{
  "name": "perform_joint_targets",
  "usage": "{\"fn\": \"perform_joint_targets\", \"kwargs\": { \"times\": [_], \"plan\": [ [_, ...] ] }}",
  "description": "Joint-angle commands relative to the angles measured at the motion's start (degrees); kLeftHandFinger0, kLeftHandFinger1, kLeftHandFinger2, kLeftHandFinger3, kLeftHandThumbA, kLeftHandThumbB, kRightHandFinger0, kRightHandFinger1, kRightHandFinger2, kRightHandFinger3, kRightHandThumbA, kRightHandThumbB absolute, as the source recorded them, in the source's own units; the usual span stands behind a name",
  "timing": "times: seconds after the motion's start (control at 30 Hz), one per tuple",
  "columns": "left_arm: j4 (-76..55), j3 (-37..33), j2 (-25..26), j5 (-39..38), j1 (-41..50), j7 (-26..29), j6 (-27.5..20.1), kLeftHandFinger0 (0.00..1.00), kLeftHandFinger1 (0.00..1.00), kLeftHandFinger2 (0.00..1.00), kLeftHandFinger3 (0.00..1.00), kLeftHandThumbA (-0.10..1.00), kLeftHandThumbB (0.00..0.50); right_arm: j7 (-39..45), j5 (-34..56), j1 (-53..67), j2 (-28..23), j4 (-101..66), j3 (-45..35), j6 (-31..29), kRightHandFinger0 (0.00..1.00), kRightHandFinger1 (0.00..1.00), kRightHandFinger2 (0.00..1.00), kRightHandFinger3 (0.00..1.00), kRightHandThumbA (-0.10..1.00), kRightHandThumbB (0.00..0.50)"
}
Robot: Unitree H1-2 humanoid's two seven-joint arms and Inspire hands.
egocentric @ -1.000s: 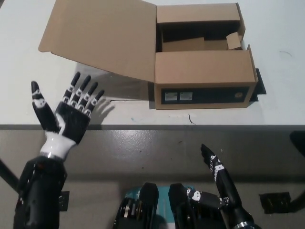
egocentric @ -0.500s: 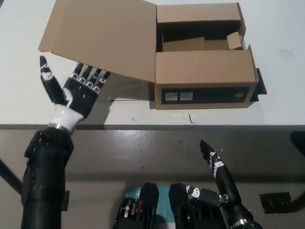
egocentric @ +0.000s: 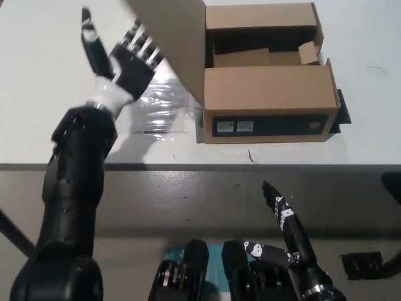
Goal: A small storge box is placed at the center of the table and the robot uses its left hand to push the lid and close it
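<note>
A brown cardboard storage box (egocentric: 269, 100) stands on the white table (egocentric: 44, 100), its top open. The big lid flap (egocentric: 175, 37) on its left side is tilted steeply upward. My left hand (egocentric: 122, 59) is open, palm up, with its fingertips under and against the underside of that flap. My right hand (egocentric: 285, 219) rests low in front of the table edge, fingers extended, holding nothing.
A small inner flap (egocentric: 307, 53) sticks up inside the box at its right end. A black strip (egocentric: 339, 106) lies against the box's right side. The table's front edge (egocentric: 200, 166) runs across the middle of the picture.
My left hand has moved forward and up under the lid flap. The flap has swung from lying nearly flat to standing steeply. The right hand has barely moved.
</note>
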Motion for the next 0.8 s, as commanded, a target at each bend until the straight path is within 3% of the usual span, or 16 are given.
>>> {"fn": "perform_joint_targets", "kwargs": {
  "times": [0.0,0.13,0.23,0.3,0.33,0.43,0.6,0.77],
  "plan": [
    [-5.88,-4.17,-0.2,6.37,-4.58,0.2,-0.92,1.0,1.0,1.0,1.0,1.0,0.404,-0.12,0.46,-1.45,0.2,-1.61,-0.31,-2.89,1.0,1.0,1.0,1.0,1.0,0.379],
    [-12.87,-11.42,-0.05,13.23,-3.88,-0.42,-2.65,1.0,1.0,1.0,1.0,1.0,0.378,0.01,0.51,-1.71,0.25,-1.38,-0.32,-2.89,1.0,1.0,1.0,1.0,1.0,0.393],
    [-17.44,-20.31,1.32,24.05,-2.7,0.02,-6.77,1.0,1.0,1.0,1.0,1.0,0.397,0.17,0.69,-1.7,0.24,-1.38,-0.29,-2.89,1.0,1.0,1.0,1.0,1.0,0.396],
    [-19.7,-28.55,3.98,37.2,-2.1,2.48,-11.64,1.0,1.0,1.0,1.0,1.0,0.427,0.11,0.34,-1.39,0.1,-1.78,-0.11,-2.89,1.0,1.0,1.0,1.0,1.0,0.386],
    [-20.19,-31.64,5.16,43.31,-1.62,3.94,-15.43,1.0,1.0,1.0,1.0,1.0,0.375,0.22,0.37,-1.41,0.14,-1.7,-0.09,-2.89,1.0,1.0,1.0,1.0,1.0,0.387],
    [-21.43,-38.09,6.92,53.6,0.14,5.61,-20.81,1.0,1.0,1.0,1.0,1.0,0.344,0.28,0.38,-1.39,-0.03,-1.81,-0.22,-2.89,1.0,1.0,1.0,1.0,1.0,0.393],
    [-21.09,-44.06,8.55,59.94,1.71,6.6,-22.3,1.0,1.0,1.0,1.0,1.0,0.336,0.38,0.4,-1.62,-0.13,-1.92,-0.36,-2.89,1.0,1.0,1.0,1.0,1.0,0.399],
    [-18.82,-45.87,8.68,60.39,4.16,7.89,-23.23,1.0,1.0,1.0,1.0,1.0,0.319,0.71,0.72,-1.57,-0.16,-2.29,-0.33,-2.89,1.0,1.0,1.0,1.0,1.0,0.393]
  ]
}}
